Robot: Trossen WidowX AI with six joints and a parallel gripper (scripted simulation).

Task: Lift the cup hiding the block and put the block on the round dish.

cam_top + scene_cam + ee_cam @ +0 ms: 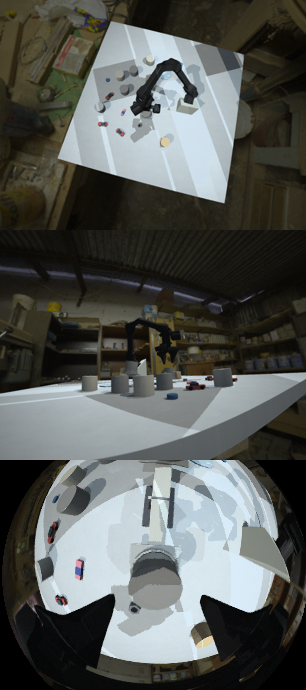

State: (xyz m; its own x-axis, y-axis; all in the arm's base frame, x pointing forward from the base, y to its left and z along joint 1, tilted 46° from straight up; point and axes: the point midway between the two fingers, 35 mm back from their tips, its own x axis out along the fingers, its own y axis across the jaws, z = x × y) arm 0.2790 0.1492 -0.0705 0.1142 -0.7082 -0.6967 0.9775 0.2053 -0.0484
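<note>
A grey cup (146, 115) (154, 574) stands on the near end of the balance, and in the exterior view it (170, 371) shows far back. My gripper (144, 107) (168, 361) (158, 599) is open and empty. It hangs straight above the near cup, well clear of its top. A pale blue flat round dish (166, 74) (205, 462) lies to the right of the far cup. No block is in view.
Several grey and beige cylinders (124, 89) (143, 385) stand left of the balance, with toy cars (109, 95) (195, 386) and a blue puck (107, 79) (172, 396). A tan cylinder (165, 142) (202, 635) stands nearer the front. The arm's white base box (187, 106) is at the right.
</note>
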